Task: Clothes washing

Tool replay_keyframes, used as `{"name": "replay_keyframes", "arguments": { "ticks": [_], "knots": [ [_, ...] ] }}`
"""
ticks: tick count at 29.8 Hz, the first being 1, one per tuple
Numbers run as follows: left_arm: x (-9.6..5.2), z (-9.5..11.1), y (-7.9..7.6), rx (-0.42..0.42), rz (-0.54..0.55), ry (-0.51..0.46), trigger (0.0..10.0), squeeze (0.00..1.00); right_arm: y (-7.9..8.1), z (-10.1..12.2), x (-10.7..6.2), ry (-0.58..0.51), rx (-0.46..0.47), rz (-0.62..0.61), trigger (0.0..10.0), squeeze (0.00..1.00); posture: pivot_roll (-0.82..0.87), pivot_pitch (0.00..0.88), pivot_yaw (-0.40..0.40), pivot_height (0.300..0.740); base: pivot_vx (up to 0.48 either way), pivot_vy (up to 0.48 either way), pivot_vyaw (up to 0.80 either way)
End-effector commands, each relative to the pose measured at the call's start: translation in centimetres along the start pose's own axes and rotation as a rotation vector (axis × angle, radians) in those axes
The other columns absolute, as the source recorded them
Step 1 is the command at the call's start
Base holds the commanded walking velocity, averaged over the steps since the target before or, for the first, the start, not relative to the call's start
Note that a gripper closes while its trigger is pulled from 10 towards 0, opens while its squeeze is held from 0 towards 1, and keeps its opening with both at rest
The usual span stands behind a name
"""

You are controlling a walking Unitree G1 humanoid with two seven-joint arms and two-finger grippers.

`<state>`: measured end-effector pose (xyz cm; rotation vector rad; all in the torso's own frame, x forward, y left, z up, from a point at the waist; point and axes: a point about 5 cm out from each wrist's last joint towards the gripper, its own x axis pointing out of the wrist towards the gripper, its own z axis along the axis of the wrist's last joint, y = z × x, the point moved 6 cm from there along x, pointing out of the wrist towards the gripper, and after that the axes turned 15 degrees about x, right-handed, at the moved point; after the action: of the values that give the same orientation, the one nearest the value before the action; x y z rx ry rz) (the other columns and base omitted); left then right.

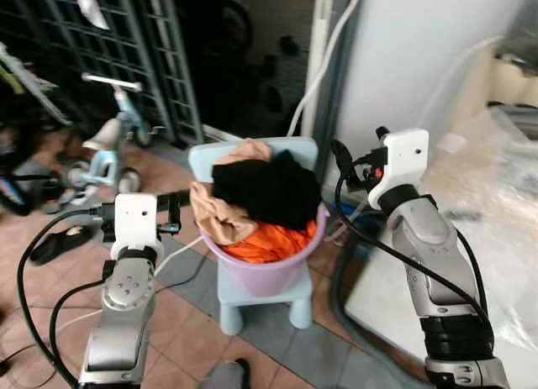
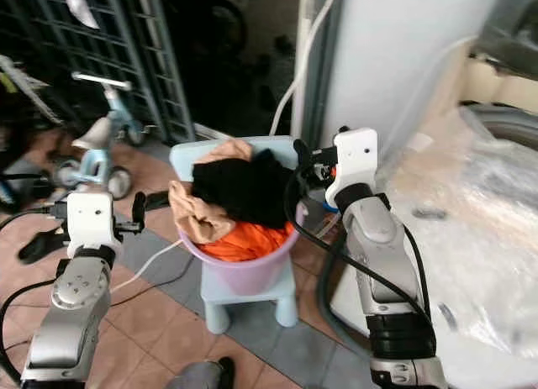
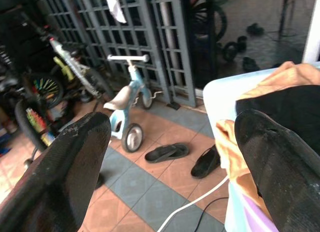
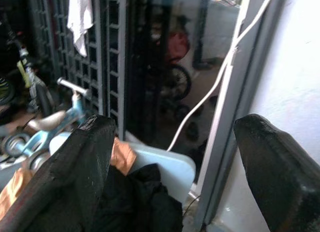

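Observation:
A purple basin (image 1: 277, 271) heaped with laundry stands on a small light-blue chair (image 1: 252, 305). A black garment (image 1: 265, 187) lies on top, with tan cloth (image 1: 214, 217) at the left and orange cloth (image 1: 269, 242) below. My left gripper (image 1: 174, 212) is open just left of the basin, level with the tan cloth and holding nothing. At the basin's right, beside the chair back, my right gripper (image 1: 343, 166) is open too. The left wrist view shows the tan cloth (image 3: 230, 157) by one finger (image 3: 280, 162). Black cloth (image 4: 145, 197) lies below the right fingers (image 4: 75, 172).
A plastic-covered washing machine (image 1: 496, 196) stands at the right against a white wall (image 1: 412, 53). A white hose (image 1: 324, 61) runs down beside the chair. A blue tricycle (image 1: 109, 145), slippers (image 3: 165, 153) and a metal gate (image 1: 143, 44) are at the left. Cables lie on the tiled floor (image 1: 176, 322).

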<state>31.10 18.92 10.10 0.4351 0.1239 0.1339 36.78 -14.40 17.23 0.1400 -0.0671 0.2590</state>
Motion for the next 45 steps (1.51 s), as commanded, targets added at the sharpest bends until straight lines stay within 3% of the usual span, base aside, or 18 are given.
{"name": "replay_keyframes", "arguments": {
  "ticks": [1,8,18,30,45],
  "knots": [
    [-0.1,-0.1,0.3,0.002,0.004,0.008,10.0,0.0,0.8,0.2,0.3,-0.007,-0.002,0.027,10.0,0.0,0.0,0.0,0.026,0.74,0.0,0.0,0.78],
    [-0.1,-0.2,0.2,-0.004,-0.001,0.014,10.0,0.0,1.6,-0.6,0.1,0.016,0.006,0.049,10.0,0.0,0.0,0.0,0.02,0.74,0.0,0.0,0.77],
    [-0.3,-0.2,0.0,-0.012,-0.01,0.012,10.0,0.0,2.3,-2.4,-0.1,0.081,0.017,0.057,10.0,0.0,0.0,0.0,0.01,0.74,0.0,0.0,0.0],
    [-0.3,-0.2,-0.1,-0.026,-0.011,0.015,10.0,0.0,3.5,-4.9,-1.1,0.166,0.014,0.057,10.0,0.0,-0.01,0.0,0.017,0.74,0.292,0.0,0.0],
    [-0.4,-0.3,-0.2,-0.029,-0.013,0.02,10.0,0.0,2.6,-5.1,-0.8,0.178,-0.017,0.018,10.0,0.0,-0.01,0.0,0.013,0.74,0.333,0.0,0.0]
  ]
}}
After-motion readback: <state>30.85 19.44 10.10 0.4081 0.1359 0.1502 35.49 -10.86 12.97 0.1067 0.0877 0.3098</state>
